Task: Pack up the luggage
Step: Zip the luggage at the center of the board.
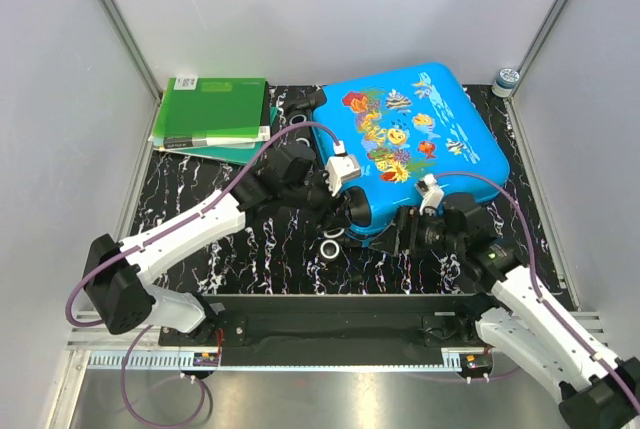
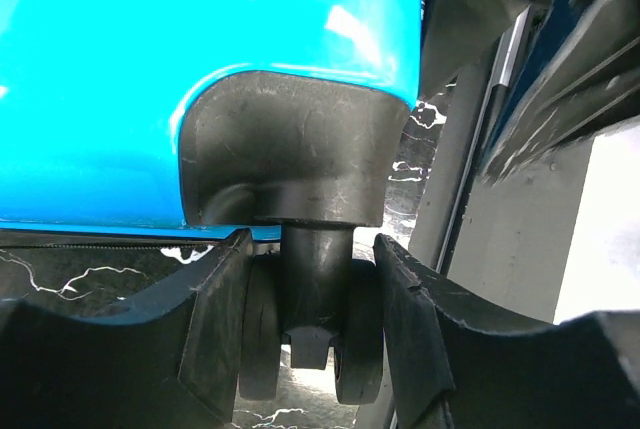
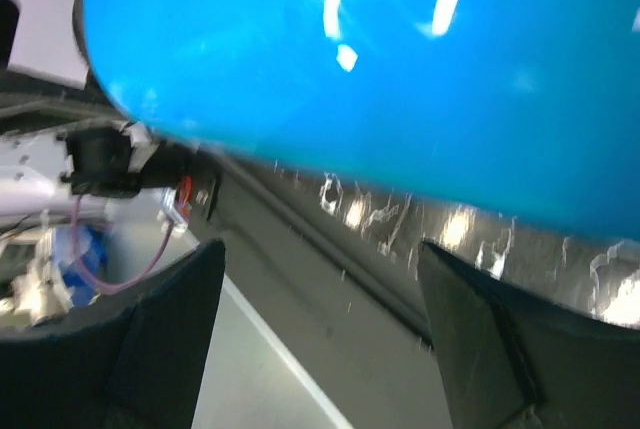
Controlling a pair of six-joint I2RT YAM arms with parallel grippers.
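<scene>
The luggage point(image 1: 410, 139), a bright-blue suitcase with a fish-and-coral print, lies closed and flat on the dark marbled table point(image 1: 250, 239). My left gripper point(image 1: 345, 211) is at its near-left corner. In the left wrist view the gripper point(image 2: 310, 294) has its fingers point(image 2: 215, 309) pressed on either side of a black double wheel point(image 2: 310, 334) under the blue shell point(image 2: 150, 69). My right gripper point(image 1: 410, 229) is at the suitcase's near edge. In the blurred right wrist view it point(image 3: 320, 289) is open and empty, just below the blue shell point(image 3: 400, 69).
Green folders point(image 1: 212, 114) are stacked at the back left beside the suitcase. A small white ring point(image 1: 330, 247) lies on the table near the left gripper. A small jar point(image 1: 506, 79) stands at the back right corner. Grey walls enclose three sides.
</scene>
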